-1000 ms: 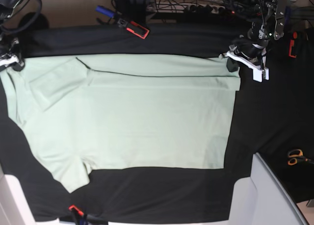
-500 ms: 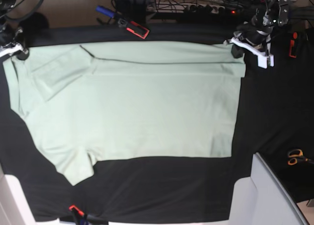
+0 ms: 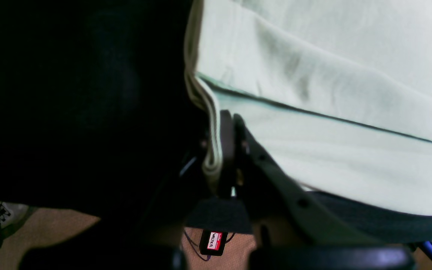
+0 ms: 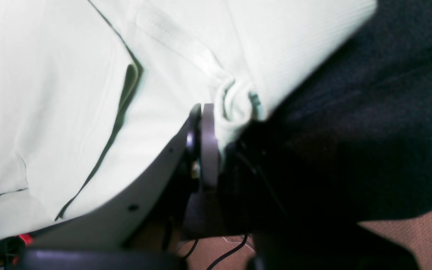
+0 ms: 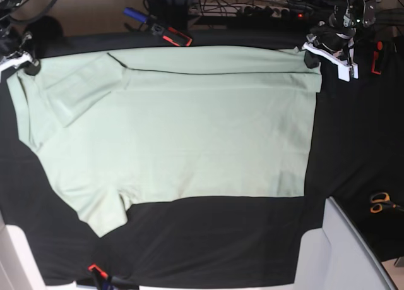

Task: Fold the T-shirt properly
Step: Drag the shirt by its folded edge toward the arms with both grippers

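T-shirt point(image 5: 177, 126) dragged farther back, both hands still clamped

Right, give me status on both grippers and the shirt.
Left gripper and right gripper shut on far corners of the T-shirt. Shirt flat on the black table cover. Nothing on the cloth.

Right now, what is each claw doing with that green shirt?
Left gripper: closed, pinching the T-shirt at its edge.
Right gripper: closed, pinching the T-shirt too.
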